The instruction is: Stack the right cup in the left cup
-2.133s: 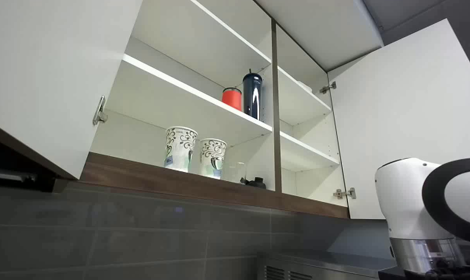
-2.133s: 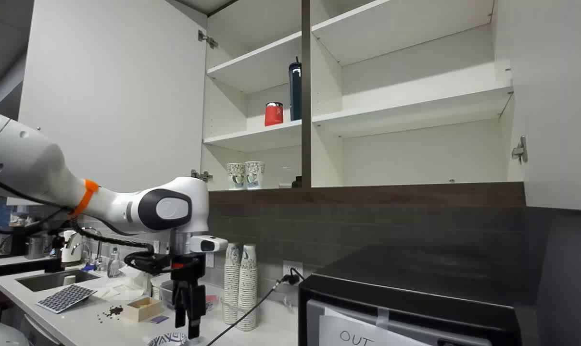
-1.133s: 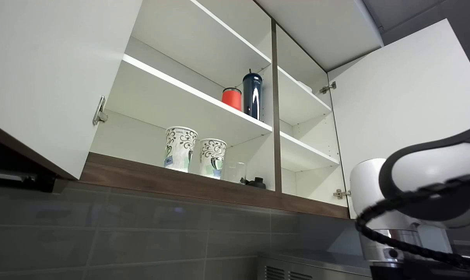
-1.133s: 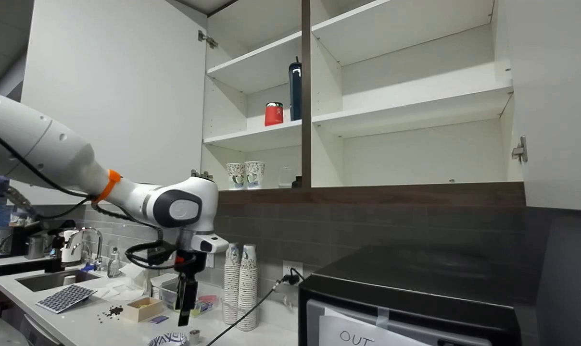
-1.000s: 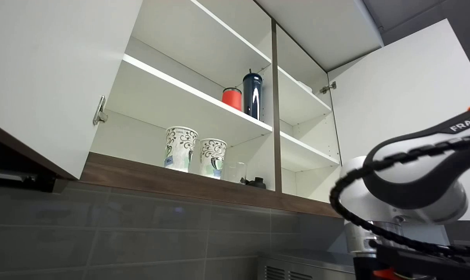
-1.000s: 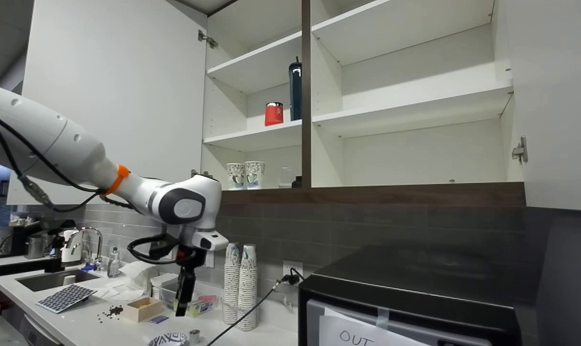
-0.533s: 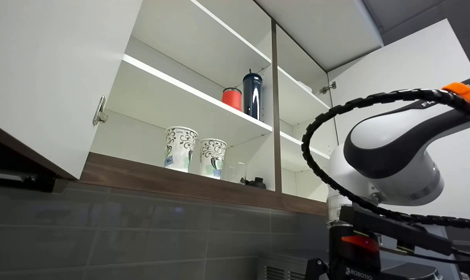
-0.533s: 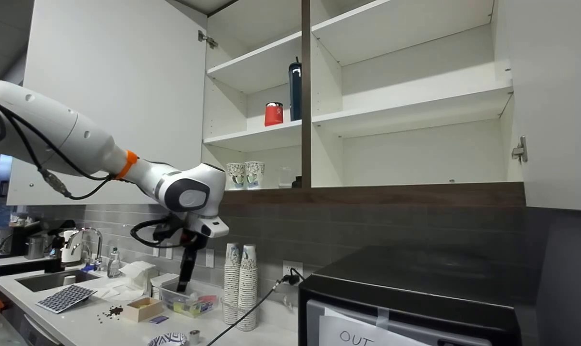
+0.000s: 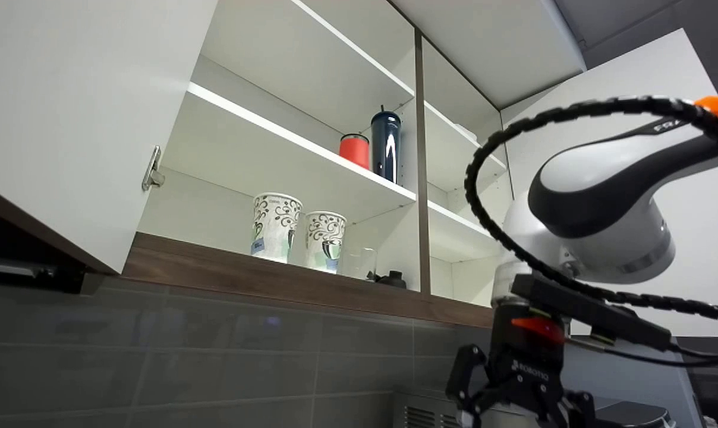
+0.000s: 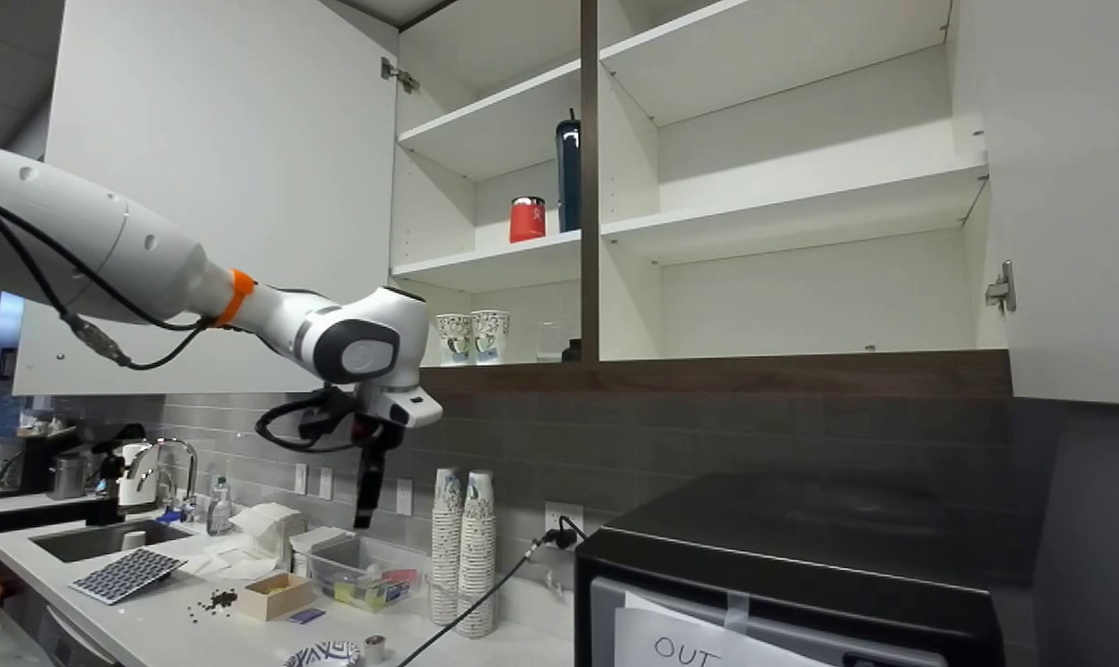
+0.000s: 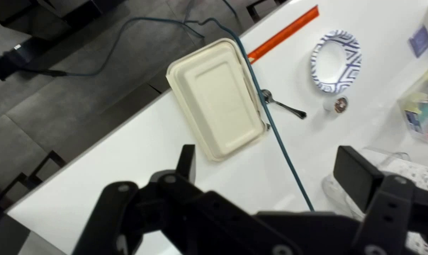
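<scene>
"Two swirl-printed paper cups, the left cup and the right cup: how do they stand for you?"

"Left to right, upright and just beside each other, on the floor of the open cabinet; you find that order in both exterior views."

"And past those?"

"You get a red tumbler up on the next shelf, a clear glass down near your right cup, then a dark blue tumbler just beside the red one. Below that sits a black object; you can't make out what it is."

"Your hand, then?"

"Lower than both cups in each exterior view, and well apart from them. It's spread wide: the wrist view shows you its fingers far from each other, with bench and a dark cable between."

"What else does the wrist view give you?"

"Left to right on the bench, a cream clamshell box, a metal spoon, and a blue-patterned paper bowl."
</scene>
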Tool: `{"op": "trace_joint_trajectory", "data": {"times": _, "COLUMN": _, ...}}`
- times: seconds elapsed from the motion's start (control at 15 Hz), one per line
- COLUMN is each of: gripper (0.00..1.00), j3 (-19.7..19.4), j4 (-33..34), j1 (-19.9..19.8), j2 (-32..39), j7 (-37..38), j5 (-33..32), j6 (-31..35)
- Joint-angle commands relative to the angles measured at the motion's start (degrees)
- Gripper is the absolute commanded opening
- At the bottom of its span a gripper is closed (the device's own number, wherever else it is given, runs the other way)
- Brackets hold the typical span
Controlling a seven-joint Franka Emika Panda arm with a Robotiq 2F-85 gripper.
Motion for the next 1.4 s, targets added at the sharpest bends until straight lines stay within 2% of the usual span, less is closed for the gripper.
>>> {"op": "trace_joint_trajectory", "data": {"times": 0.0, "gripper": 1.00, "j3": 0.17, "j4": 6.30, "j1": 0.70, "j2": -3.31, "j7": -0.16, "j5": -0.24, "j6": 1.68}}
{"op": "trace_joint_trajectory", "data": {"times": 0.4, "gripper": 1.00, "j3": 2.20, "j4": 19.30, "j1": 1.28, "j2": -0.78, "j7": -2.82, "j5": -1.60, "j6": 6.83}}
{"op": "trace_joint_trajectory", "data": {"times": 0.73, "gripper": 1.00, "j3": 6.78, "j4": 26.59, "j1": -0.16, "j2": 5.64, "j7": -0.96, "j5": -6.63, "j6": 20.54}}
{"op": "trace_joint_trajectory", "data": {"times": 0.8, "gripper": 1.00, "j3": 4.43, "j4": 23.07, "j1": 1.73, "j2": 2.05, "j7": -1.79, "j5": -5.07, "j6": 17.54}}
{"op": "trace_joint_trajectory", "data": {"times": 1.33, "gripper": 1.00, "j3": 4.28, "j4": 23.83, "j1": 2.04, "j2": 2.88, "j7": -1.64, "j5": -5.47, "j6": 18.40}}
